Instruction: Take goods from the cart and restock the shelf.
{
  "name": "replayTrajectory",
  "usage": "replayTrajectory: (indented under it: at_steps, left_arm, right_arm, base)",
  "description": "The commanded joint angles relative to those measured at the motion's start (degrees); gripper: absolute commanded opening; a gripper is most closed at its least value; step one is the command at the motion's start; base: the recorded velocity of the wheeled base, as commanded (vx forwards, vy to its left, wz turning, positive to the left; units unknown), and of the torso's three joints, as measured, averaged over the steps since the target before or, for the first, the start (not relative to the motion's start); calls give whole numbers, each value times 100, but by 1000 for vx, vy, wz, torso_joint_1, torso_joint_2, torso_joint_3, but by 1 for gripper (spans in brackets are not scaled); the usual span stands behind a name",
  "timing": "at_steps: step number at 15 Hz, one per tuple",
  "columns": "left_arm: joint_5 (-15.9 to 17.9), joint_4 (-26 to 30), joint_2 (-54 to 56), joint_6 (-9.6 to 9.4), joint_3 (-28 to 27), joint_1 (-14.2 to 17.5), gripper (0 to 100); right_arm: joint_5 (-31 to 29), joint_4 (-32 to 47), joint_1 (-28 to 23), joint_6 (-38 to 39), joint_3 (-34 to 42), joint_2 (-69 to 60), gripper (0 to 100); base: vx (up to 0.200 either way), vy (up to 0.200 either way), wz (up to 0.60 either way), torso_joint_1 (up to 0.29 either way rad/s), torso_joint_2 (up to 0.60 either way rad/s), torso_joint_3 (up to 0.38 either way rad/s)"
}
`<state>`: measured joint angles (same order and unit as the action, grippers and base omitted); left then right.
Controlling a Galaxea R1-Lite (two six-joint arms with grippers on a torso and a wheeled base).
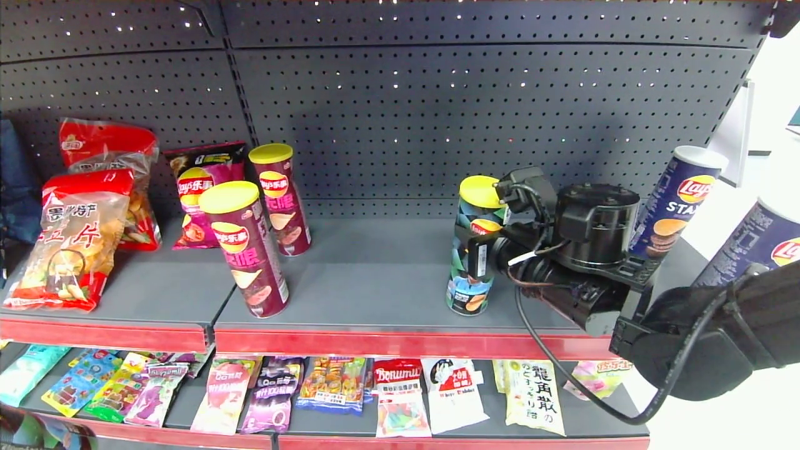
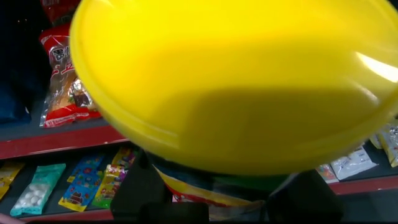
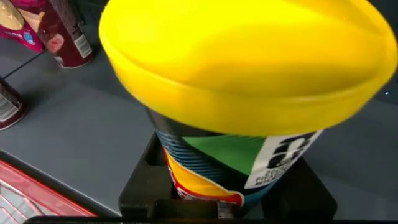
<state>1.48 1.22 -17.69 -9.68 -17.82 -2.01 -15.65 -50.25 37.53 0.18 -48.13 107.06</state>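
The chip can (image 1: 462,284) is, we judge, a light, stiff cardboard tube with a glossy wall. It could slip under a weak squeeze and dent under a hard one. It is tall and narrow, so it would tip easily. The mid-body is the place to hold it, since the yellow lid could pop off.

It stands roughly upright near the front edge of the shelf (image 1: 375,281), right of the middle. It is well apart from the maroon cans (image 1: 247,250) toward the left end.

The right gripper (image 1: 481,250) pinches it at mid-height, jaws pressed to its sides. The arm comes in low from the shelf's right front corner, with the wrist about level.

The left gripper (image 2: 217,199) clasps a second can (image 2: 236,81) below its lid, in front of the shelf.
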Motion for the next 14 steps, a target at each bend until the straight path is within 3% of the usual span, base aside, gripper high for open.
replayTrajectory:
  at_steps: [1,14]
  left_arm:
    - [2,1,20,1,7,-1,0]
    - [2,1,37,1,24,-1,0]
  right_arm:
    - [-17,-2,26,-1,23,43,0]
    - [-87,-2,131,-53,155,43,0]
  base:
    - [0,0,0,0,0,0]
    - [0,0,0,0,0,0]
